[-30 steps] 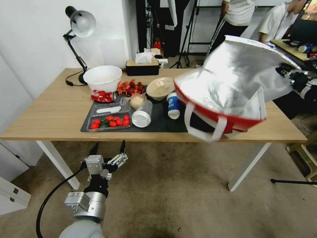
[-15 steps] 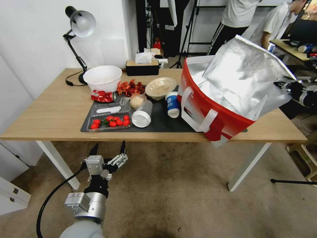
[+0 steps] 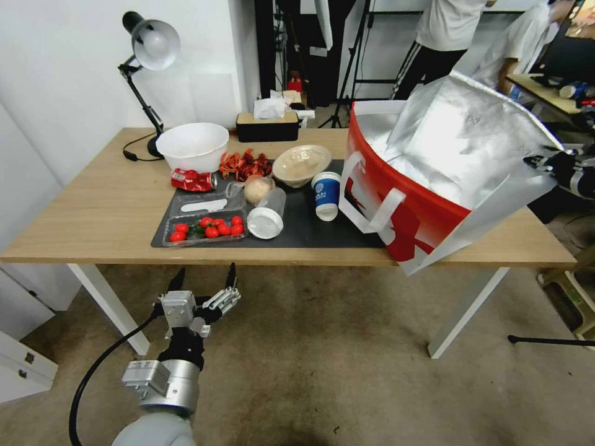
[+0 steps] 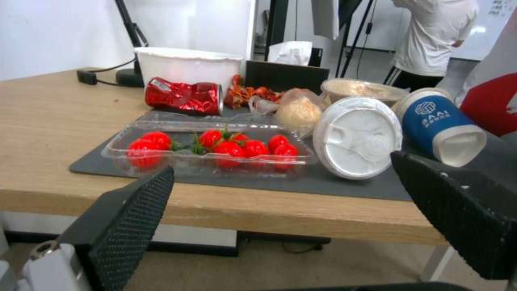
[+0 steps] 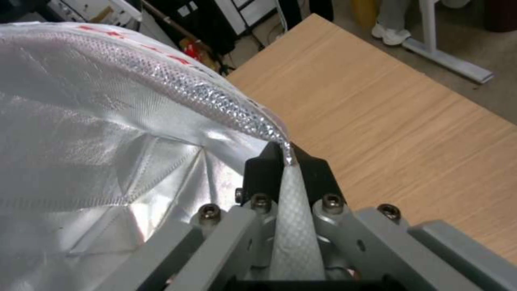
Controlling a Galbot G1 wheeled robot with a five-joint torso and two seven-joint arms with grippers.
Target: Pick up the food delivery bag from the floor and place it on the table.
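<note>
- food delivery bag (image 3: 427,186) sitting tilted on the right end of the table (image 3: 93,210), mouth open toward roughly 1 o'clock, foil lining showing, bottom corner poking out past the front edge
- right gripper (image 5: 284,161) pinched tight on the bag's foil-lined rim, off at about 3 o'clock from the bag in the head view
- left gripper (image 3: 203,286) parked low over the floor (image 3: 322,359) at about 7 o'clock, fingers spread wide, holding nothing
- blue paper cup (image 3: 326,196) just beside the bag's red wall at 9 o'clock, white lidded cup (image 3: 266,217) and tomato tray (image 3: 207,228) further along the dark mat (image 3: 304,232)
- biggest worry, probably: letting go with that corner overhanging, so the bag tips toward 6 o'clock and slides off
- second worry: shoving the bag toward 9 o'clock to seat it, knocking the blue cup over
- also possible: rim snagging in the pinch on release and dragging the bag back toward the edge
</note>
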